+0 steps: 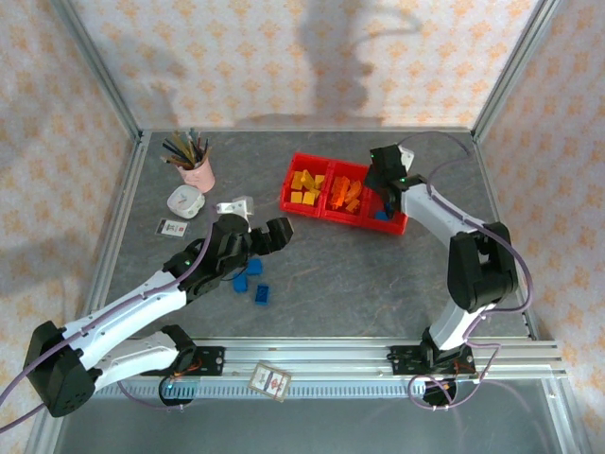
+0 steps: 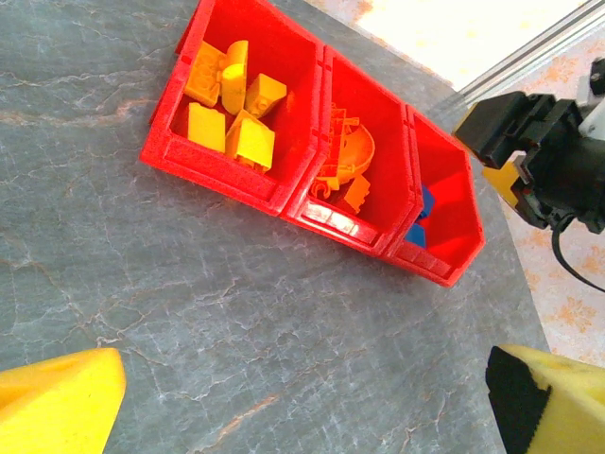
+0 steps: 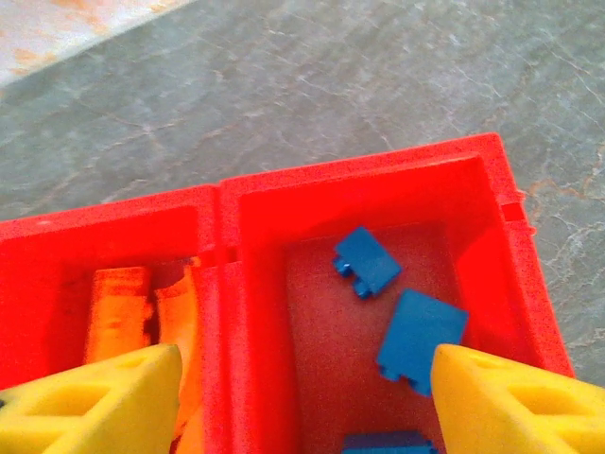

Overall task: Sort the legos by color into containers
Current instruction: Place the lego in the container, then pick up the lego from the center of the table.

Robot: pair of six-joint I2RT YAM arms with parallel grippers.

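The sorting looks nearly finished. The bright red plastic tray [image 1: 340, 218] of three square compartments sits in the far half of the grey marbled surface [image 1: 378, 284]. Chunky yellow plastic bricks [image 2: 232, 109] fill its left compartment. Orange plastic pieces [image 2: 345, 161], some of them curved, fill the middle one, and flat blue plastic bricks [image 3: 421, 339] lie on the floor of the right one. The right tool [image 3: 302, 397] hangs directly above that blue compartment with its yellow fingers [image 3: 515, 402] spread wide and nothing between them, so it has nothing to add there.

As far as I can judge, what is left is a small group of three loose blue bricks [image 1: 253, 269] lying on the surface well apart from the tray, near the left arm. The left tool [image 1: 274, 235] is poised just beyond them, on the tray side. Its fingers [image 2: 61, 402] are also wide apart and empty in its wrist view, which looks out at the tray, not down at the bricks.

The step in hand is therefore fetching the loose blue pieces. The next move calls for the right tool to move over to one brick, straddle it, close, and carry it to the right compartment.
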